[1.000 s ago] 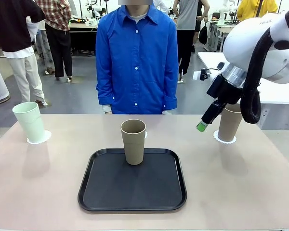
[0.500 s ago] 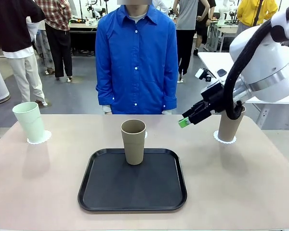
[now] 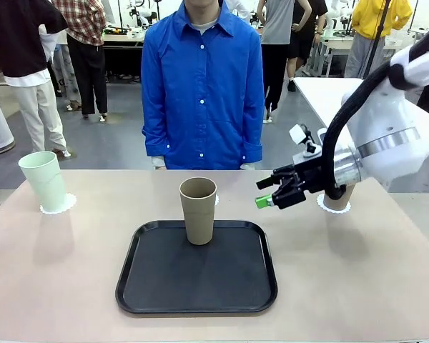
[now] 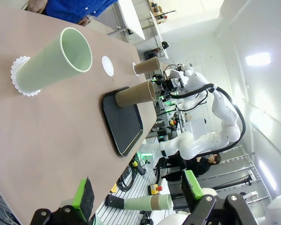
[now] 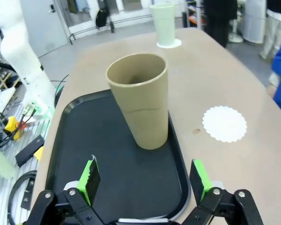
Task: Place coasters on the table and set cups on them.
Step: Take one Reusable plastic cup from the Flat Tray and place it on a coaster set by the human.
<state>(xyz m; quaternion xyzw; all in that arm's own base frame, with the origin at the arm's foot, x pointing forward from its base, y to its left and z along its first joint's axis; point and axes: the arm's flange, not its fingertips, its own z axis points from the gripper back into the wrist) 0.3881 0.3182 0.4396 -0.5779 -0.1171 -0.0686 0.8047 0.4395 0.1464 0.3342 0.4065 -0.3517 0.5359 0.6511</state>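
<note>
Behind the beige table [image 3: 57, 271] a busy workshop is spreading out, with people standing around farther back and a person in a blue shirt [image 3: 202, 86] standing right at the far edge, facing across.

Nearer me, the black tray [image 3: 196, 282] is sitting in the middle of the tabletop, and one taupe cup [image 3: 199, 211] is standing upright on the tray's far half, still off any coaster. From the right wrist view I am seeing the free coaster [image 5: 224, 123] lying flat on the bare table just beyond the tray's far rim, with nothing on it.

Off at the far left corner, the mint green cup [image 3: 44, 181] is standing upright on its own lacy coaster [image 3: 63, 206]. At the far right, the second taupe cup [image 3: 337, 199] is sitting on another coaster [image 3: 334, 208], mostly hidden behind the white right arm.

That arm is reaching in over the table, and the right gripper [image 3: 266, 193] is hanging above the surface between the tray and the right-hand cup, fingers spread apart and holding nothing. The left gripper [image 4: 138, 197] is sitting well back from the table, its green-padded fingers also wide apart and empty.
</note>
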